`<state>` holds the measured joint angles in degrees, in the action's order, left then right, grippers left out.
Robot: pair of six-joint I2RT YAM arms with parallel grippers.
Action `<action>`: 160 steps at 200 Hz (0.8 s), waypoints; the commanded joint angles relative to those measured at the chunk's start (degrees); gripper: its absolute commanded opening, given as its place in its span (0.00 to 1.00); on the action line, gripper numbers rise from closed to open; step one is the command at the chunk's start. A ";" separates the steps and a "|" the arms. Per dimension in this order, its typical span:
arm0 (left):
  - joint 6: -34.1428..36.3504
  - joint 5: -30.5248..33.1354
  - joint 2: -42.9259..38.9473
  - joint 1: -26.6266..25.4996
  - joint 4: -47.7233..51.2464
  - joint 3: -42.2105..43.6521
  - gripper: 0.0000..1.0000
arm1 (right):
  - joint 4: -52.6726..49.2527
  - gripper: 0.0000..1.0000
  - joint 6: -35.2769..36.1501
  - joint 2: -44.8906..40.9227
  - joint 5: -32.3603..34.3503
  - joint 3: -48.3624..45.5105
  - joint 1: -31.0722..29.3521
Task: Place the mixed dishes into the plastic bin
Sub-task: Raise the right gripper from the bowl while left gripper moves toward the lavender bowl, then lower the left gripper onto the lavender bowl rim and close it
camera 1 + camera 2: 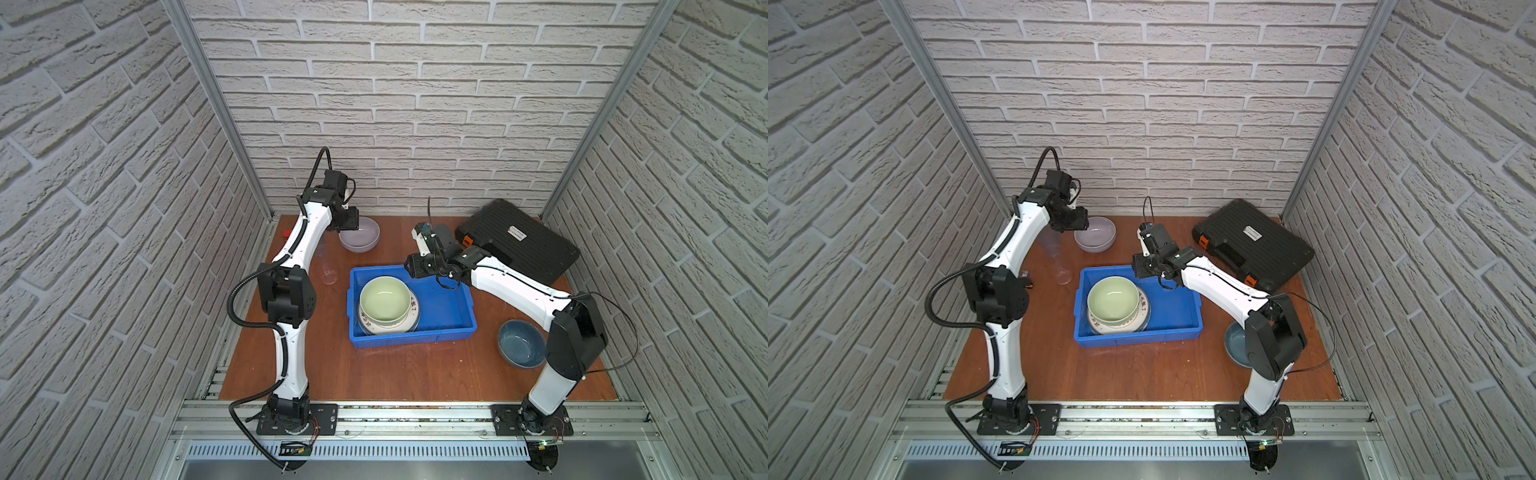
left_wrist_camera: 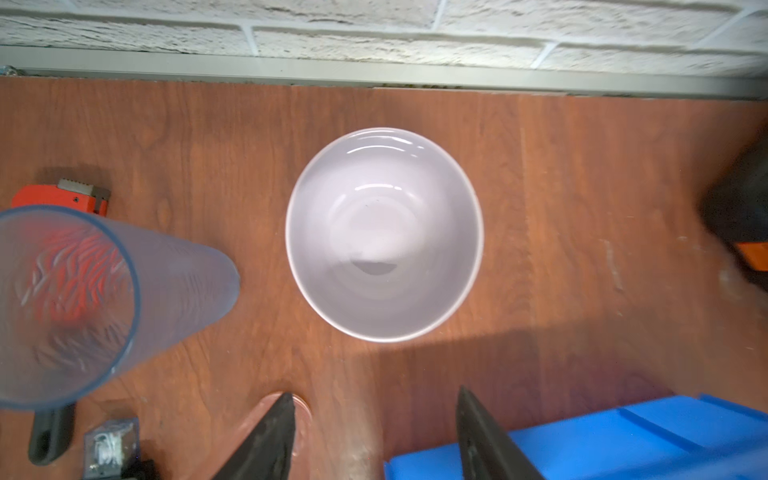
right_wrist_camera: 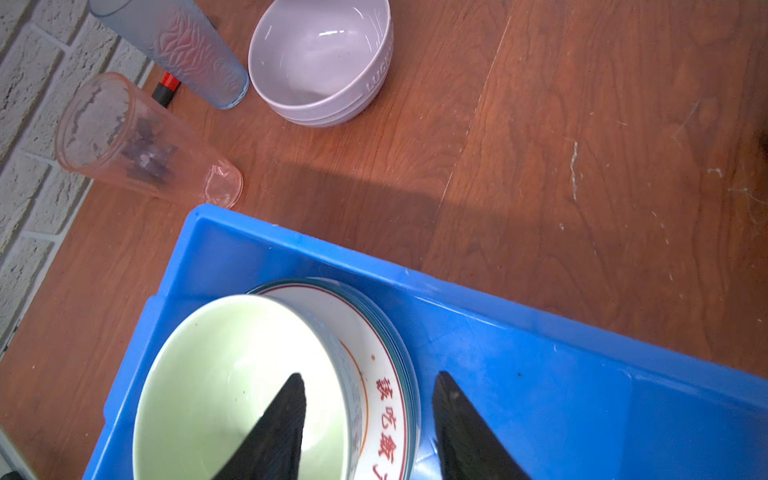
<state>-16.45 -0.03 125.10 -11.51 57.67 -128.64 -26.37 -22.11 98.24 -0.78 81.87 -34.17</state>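
Jaws apart on both sides, nothing held in either! Far left, the red pipe wrench (image 2: 62,195) lies by the wall, and it's not our business. Next to it stands the blue-tinted tumbler (image 2: 83,299), and nearer the bin a clear tumbler (image 3: 141,141), both out on the table. The left gripper (image 2: 374,392) hovers at the back, fingers spread and empty, with the lilac bowl (image 2: 384,232) upright on the table just ahead of them.

Middle now: the blue bin (image 1: 440,307) holds the pale green bowl (image 1: 384,299) stacked on plates at its left end, with the lettered plate (image 3: 386,411) showing beneath. The right gripper (image 3: 370,376) hangs over that stack, fingers wide, gripping nothing I can see. Far right, the blue-grey bowl (image 1: 521,343) sits on the table beside the right arm, with the black tool case (image 1: 519,241) behind.

Danger? A pinch on that glossy lilac rim could slip. A careless descent might clip the tall tumbler and topple it. And if the bowl comes across while the right gripper hangs over the bin, the arms could meet.
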 commanded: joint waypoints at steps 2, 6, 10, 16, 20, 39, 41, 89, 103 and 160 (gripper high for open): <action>2.79 3.30 4.29 1.56 5.01 -4.50 0.62 | -0.98 0.51 -0.28 -5.34 0.63 -1.71 -0.10; 2.97 3.53 5.05 1.72 5.21 -5.30 0.62 | -1.69 0.51 -0.35 -6.24 0.77 -2.27 -0.05; 3.12 3.83 5.76 1.94 5.42 -6.09 0.62 | -2.17 0.52 -0.39 -6.99 0.93 -2.76 -0.10; 3.25 3.98 7.00 2.29 5.72 -7.24 0.62 | -2.61 0.52 -0.45 -8.13 1.32 -3.65 -0.11; 3.39 4.04 7.61 2.54 5.87 -8.03 0.62 | -2.84 0.52 -0.51 -8.98 1.53 -4.35 -0.10; 4.08 3.71 10.54 3.61 6.40 -10.95 0.60 | -3.31 0.52 -1.22 -12.87 2.66 -7.76 -0.10; 4.24 3.61 10.87 3.71 6.45 -11.24 0.60 | -3.33 0.52 -1.30 -13.15 2.74 -8.12 -0.04; 5.72 -0.10 13.79 4.74 5.15 -12.25 0.56 | -4.08 0.52 -2.83 -19.03 5.34 -13.34 -0.06; 5.72 -1.94 14.56 4.87 4.66 -12.29 0.55 | -4.13 0.52 -3.21 -19.25 5.41 -13.75 -0.06; 6.45 -3.29 17.40 4.83 3.85 -12.29 0.52 | -2.65 0.52 -4.69 -19.13 4.99 -15.48 -0.10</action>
<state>-11.35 -2.28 140.27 -6.76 61.73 -139.55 -30.79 -25.41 80.03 3.46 67.37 -34.17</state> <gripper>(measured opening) 0.530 0.518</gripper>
